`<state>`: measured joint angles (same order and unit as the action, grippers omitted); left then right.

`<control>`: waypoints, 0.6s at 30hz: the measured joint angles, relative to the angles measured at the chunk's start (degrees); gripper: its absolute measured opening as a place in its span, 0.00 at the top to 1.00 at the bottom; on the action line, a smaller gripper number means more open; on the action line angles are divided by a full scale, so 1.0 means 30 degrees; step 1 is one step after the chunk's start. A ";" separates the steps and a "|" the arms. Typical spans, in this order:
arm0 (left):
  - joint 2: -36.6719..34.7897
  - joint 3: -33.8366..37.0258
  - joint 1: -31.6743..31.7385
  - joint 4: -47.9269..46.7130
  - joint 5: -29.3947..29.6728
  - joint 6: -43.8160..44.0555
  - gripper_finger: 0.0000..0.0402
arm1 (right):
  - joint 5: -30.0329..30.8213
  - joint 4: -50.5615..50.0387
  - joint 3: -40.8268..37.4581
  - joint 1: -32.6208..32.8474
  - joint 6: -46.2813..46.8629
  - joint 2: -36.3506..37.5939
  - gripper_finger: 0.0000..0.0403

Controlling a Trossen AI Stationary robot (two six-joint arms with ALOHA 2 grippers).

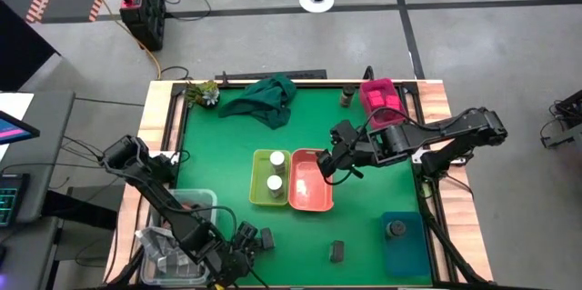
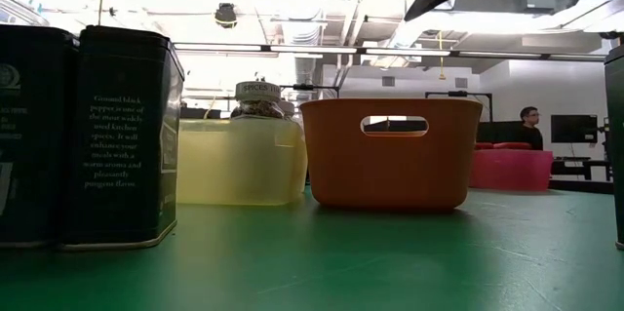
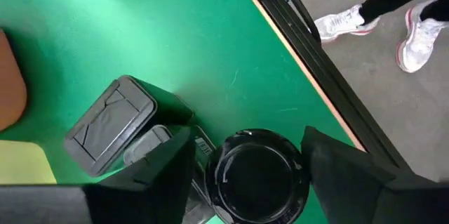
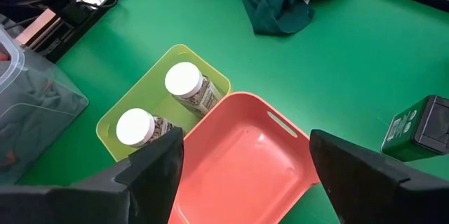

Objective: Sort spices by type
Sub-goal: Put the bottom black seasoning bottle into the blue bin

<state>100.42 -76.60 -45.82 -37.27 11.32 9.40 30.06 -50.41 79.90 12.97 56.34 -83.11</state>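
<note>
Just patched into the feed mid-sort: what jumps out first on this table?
Mid-table, a yellow-green bin holding two white-topped jars sits against an empty orange bin, with the right hand open just above the orange one. At the near edge, the left hand is open around a dark round jar beside a dark grey pack.
</note>
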 joint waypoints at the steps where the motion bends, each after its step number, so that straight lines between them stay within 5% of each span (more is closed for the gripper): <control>1: 0.0000 0.0000 0.0000 -0.0031 -0.0136 -0.0091 0.41 | 0.0000 0.0000 0.0000 0.0000 0.0000 0.0000 0.17; 18: 0.0044 -0.0736 0.0117 -0.2086 -0.1234 0.1083 0.49 | 0.0000 -0.0007 -0.0007 0.0000 0.0022 0.0000 0.17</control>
<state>100.55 -78.81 -45.47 -43.53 7.62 12.64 30.06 -50.43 79.88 12.97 56.40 -83.11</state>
